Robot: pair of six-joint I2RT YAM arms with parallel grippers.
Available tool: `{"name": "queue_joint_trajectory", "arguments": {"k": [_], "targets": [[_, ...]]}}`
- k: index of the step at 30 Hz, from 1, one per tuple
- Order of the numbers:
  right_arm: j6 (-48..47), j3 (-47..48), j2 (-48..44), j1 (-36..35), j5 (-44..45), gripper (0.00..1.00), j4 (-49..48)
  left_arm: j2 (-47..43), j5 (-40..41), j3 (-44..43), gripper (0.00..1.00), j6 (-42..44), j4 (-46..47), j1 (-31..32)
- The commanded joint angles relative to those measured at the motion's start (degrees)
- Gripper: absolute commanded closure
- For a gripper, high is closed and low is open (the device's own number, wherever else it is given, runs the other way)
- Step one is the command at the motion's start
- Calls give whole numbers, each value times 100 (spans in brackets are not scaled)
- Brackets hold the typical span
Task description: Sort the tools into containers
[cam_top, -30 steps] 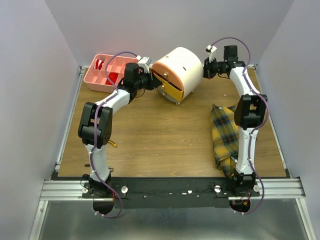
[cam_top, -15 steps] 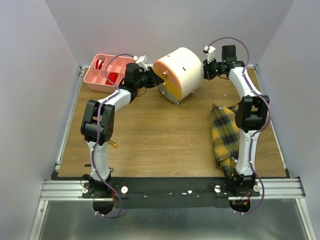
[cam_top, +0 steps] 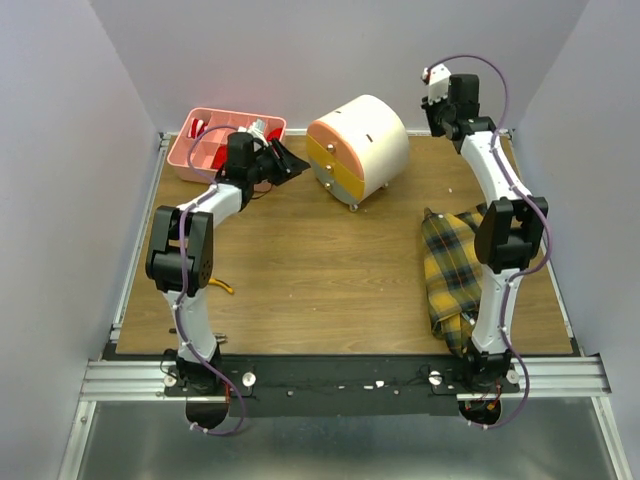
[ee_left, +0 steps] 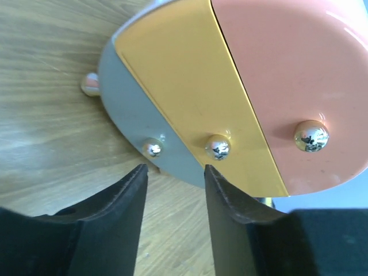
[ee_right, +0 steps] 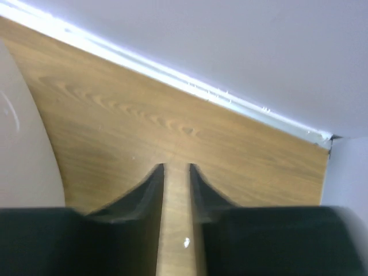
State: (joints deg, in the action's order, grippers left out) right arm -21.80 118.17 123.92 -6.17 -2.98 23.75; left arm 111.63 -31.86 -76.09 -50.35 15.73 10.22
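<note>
The cream drawer unit stands at the back middle of the table, its orange and yellow fronts facing left and pushed in. In the left wrist view its orange, yellow and grey fronts each carry a silver knob. My left gripper is open just left of the unit, apart from it, nothing between its fingers. The pink tray lies at the back left with red items inside. My right gripper is raised behind the unit's right side, slightly open and empty. A small orange tool lies by the left arm.
A yellow plaid cloth lies crumpled under the right arm at the table's right side. A thin dark item rests near the front left edge. Walls close in the table at the back and sides.
The yellow drawer that stood out is now pushed in and the unit has turned a little. My left gripper drew back leftward and opened. My right gripper lifted off the unit's back and opened.
</note>
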Motion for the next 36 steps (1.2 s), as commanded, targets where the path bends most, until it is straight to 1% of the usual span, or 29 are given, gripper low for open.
{"name": "queue_joint_trajectory", "arguments": {"k": [1, 2, 3, 4, 5, 8, 12, 17, 20, 23, 27, 36], "targets": [[405, 706, -359, -59, -525, 53, -319, 192, 100, 130, 45, -694, 326, 164], [448, 1073, -325, -112, -919, 51, -196, 201, 188, 182, 44, -731, 378, 200], [588, 1338, -255, -129, -1515, 48, -82, 192, 267, 278, 44, -740, 379, 226], [755, 1575, -89, -164, -1730, 45, 128, 192, 442, 323, 43, -757, 326, 322], [1078, 1926, 17, -217, -1984, 45, 208, 201, 530, 349, 43, -783, 143, 366], [1502, 1930, 141, -358, -2276, 45, 227, 201, 882, 516, 43, -845, -34, 568], [1617, 1877, 282, -586, -2785, 47, 446, 332, 1111, 683, 46, -977, 26, 780], [1583, 1797, 422, -745, -2874, 51, 543, 605, 1085, 438, 50, -907, 229, 938], [1093, 1771, 537, -771, -2681, 52, 719, 737, 1111, 218, 51, -608, 203, 1043], [767, 1631, 554, -771, -2777, 55, 859, 763, 1190, 113, 52, -416, 106, 1070], [835, 1464, 572, -771, -2962, 56, 974, 781, 1226, 51, 52, -318, 62, 1061], [862, 1384, 598, -771, -2936, 56, 1000, 912, 1279, -203, 52, -10, 18, 912]]}}
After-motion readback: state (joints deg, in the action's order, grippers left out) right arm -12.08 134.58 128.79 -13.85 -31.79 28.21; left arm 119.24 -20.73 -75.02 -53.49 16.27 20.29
